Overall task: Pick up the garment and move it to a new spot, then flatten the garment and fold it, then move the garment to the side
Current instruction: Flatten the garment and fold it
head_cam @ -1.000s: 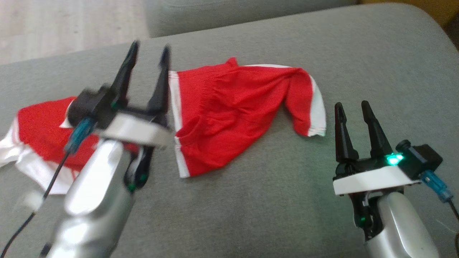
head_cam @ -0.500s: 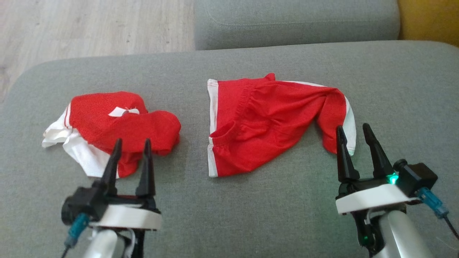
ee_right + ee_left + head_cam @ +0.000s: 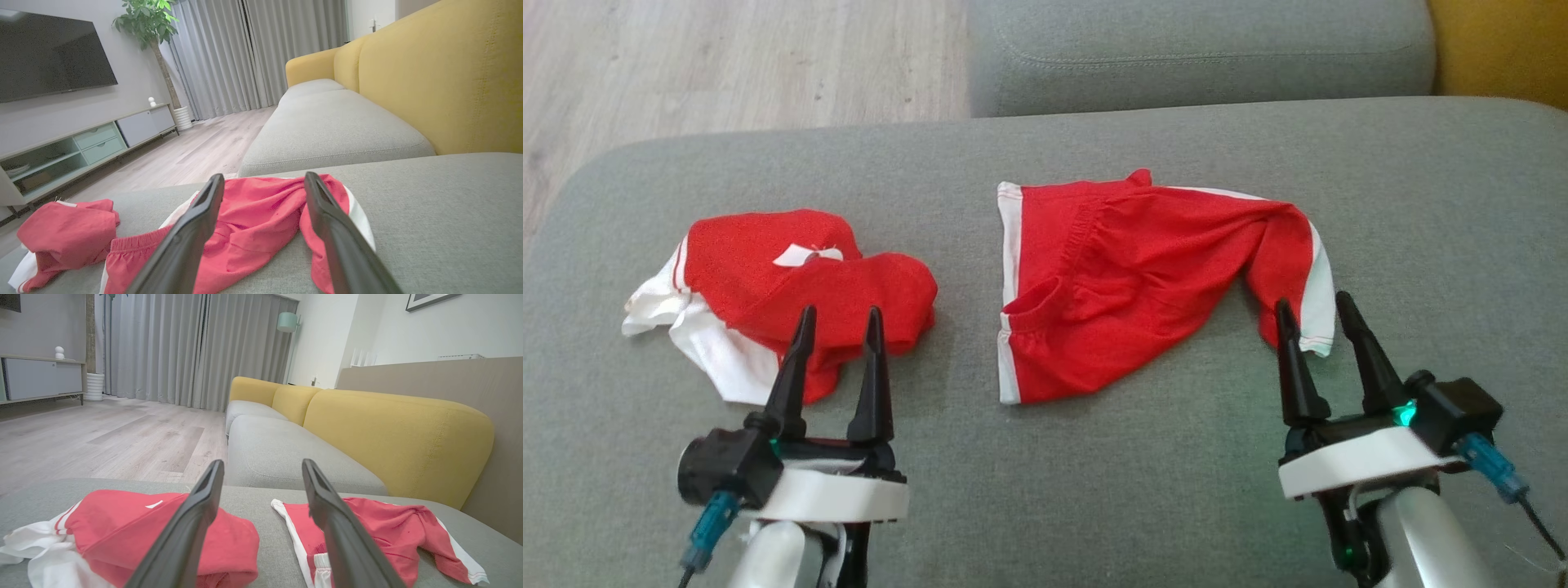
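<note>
Red mesh-like fabric, thin and limp: the red shorts [image 3: 1127, 278] lie near the middle of the grey sofa seat [image 3: 1143, 490], partly spread and wrinkled, with one leg twisted off to the robot's right and its white-trimmed hem [image 3: 1319, 339] hanging toward the front. A second red-and-white bundle [image 3: 784, 286] sits well apart on the left side of the seat, bunched up with a small white tag showing. The left gripper [image 3: 841, 312] hovers in front of the bundle with its fingers spread wide and nothing between them; whether the tips touch the cloth cannot be told. The right gripper [image 3: 1312, 300] is also wide open and empty, tips just beside the twisted leg hem. Judgement: the shorts are very light and soft with no stiffness, so they will sag and drag on the seat fabric and fold on themselves if lifted from one point. They are not fragile, though the smooth weave may slip from a shallow pinch. The best holds look like the doubled white-trimmed edge [image 3: 1009, 245] on the left and the leg hem on the right, one per gripper, pinching deep over the seams so the cloth stretches flat between them. Risk: grabbing only the top layer.
</note>
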